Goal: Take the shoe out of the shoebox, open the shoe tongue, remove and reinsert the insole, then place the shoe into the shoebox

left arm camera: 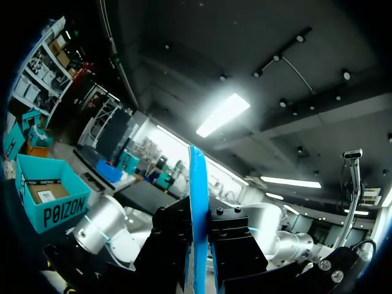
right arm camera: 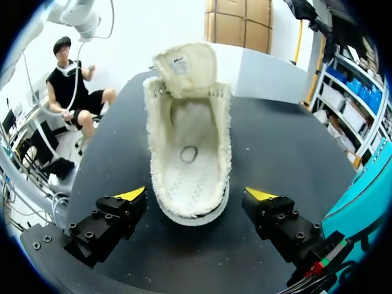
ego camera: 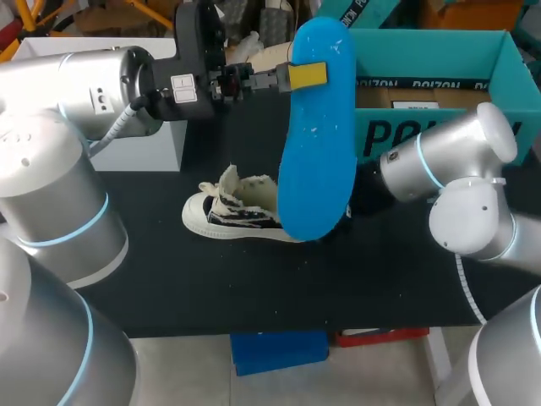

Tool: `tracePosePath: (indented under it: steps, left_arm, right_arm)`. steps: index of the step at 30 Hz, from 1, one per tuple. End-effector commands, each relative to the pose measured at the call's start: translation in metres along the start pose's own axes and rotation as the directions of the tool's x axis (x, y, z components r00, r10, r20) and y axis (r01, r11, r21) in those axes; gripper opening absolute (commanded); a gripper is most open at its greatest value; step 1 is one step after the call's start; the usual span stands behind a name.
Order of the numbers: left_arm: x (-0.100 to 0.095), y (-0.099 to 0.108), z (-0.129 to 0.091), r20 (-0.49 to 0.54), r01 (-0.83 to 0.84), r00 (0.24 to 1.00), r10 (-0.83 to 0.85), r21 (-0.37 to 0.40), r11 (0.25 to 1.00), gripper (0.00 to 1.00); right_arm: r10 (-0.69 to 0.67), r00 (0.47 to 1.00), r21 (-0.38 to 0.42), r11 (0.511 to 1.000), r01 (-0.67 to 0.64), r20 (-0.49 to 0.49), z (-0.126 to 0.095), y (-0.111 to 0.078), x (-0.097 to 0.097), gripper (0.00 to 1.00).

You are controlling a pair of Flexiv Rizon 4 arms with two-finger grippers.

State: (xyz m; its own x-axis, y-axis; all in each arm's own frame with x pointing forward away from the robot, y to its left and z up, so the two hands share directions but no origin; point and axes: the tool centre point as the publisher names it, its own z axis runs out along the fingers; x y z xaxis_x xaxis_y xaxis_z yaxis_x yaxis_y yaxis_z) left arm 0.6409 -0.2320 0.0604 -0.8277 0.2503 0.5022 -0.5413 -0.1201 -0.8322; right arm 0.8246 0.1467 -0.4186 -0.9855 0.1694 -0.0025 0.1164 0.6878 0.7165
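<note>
Upper middle of the head view, the left gripper (ego camera: pixel 308 74) is clenched on a large blue foam insole (ego camera: pixel 317 144) held upright. The cream canvas shoe (ego camera: pixel 228 211) sits mid-frame on the black table (ego camera: pixel 254 288). The right gripper (right arm camera: pixel 196 195) is spread either side of its heel, not touching. The teal cardboard shoebox (ego camera: pixel 406 135) is at upper right.

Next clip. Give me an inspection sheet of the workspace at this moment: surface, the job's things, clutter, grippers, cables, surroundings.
Surface: black table, with the shoe standing on it.
Job's things: shoe upright on its sole, tongue folded open, no insole inside; blue insole held in the air above it; teal shoebox open at the far right, no shoe in it.
Clutter: white box at the far left.
Grippers: left gripper shut on the insole; right gripper open, fingers either side of the shoe's heel, apart from it.
Cables: grey cable at the left arm's wrist, off the table.
Surroundings: nothing seen reaching over the table.
</note>
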Motion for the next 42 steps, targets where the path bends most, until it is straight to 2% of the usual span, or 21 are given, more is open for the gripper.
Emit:
tracePosePath:
  steps: [1, 15, 21, 24, 28, 32, 42]
  left_arm:
    - [0.0, 0.001, 0.001, 0.004, 0.001, 1.0, -0.001, -0.001, 1.0, 0.0]
    - [0.0, 0.001, 0.001, 0.004, 0.001, 1.0, -0.001, -0.001, 1.0, 0.0]
    - [0.0, 0.001, 0.001, 0.004, 0.001, 1.0, -0.001, -0.001, 1.0, 0.0]
    - [0.0, 0.001, 0.001, 0.004, 0.001, 1.0, -0.001, -0.001, 1.0, 0.0]
    - [0.0, 0.001, 0.001, 0.004, 0.001, 1.0, -0.001, -0.001, 1.0, 0.0]
    - [0.0, 0.001, 0.001, 0.004, 0.001, 1.0, -0.001, -0.001, 1.0, 0.0]
    - [0.0, 0.001, 0.001, 0.004, 0.001, 1.0, -0.001, -0.001, 1.0, 0.0]
  right_arm:
    - [0.002, 1.0, -0.045, 0.999, -0.002, -0.001, 0.002, -0.004, 0.0, 1.0]
    - [0.022, 1.0, -0.039, 0.999, -0.023, -0.016, 0.004, -0.007, 0.002, 1.0]
    - [0.0, 1.0, 0.06, 0.998, -0.001, 0.024, -0.012, -0.004, -0.003, 1.0]
    - [-0.024, 0.999, 0.155, 0.988, 0.018, 0.034, -0.019, -0.001, -0.005, 1.0]
    - [-0.063, 0.997, 0.297, 0.954, 0.049, 0.036, -0.024, 0.004, -0.008, 1.0]
    - [-0.1, 0.993, 0.435, 0.898, 0.066, 0.055, -0.028, 0.01, -0.012, 1.0]
    - [-0.152, 0.987, 0.601, 0.795, 0.086, 0.06, -0.03, 0.023, -0.019, 1.0]
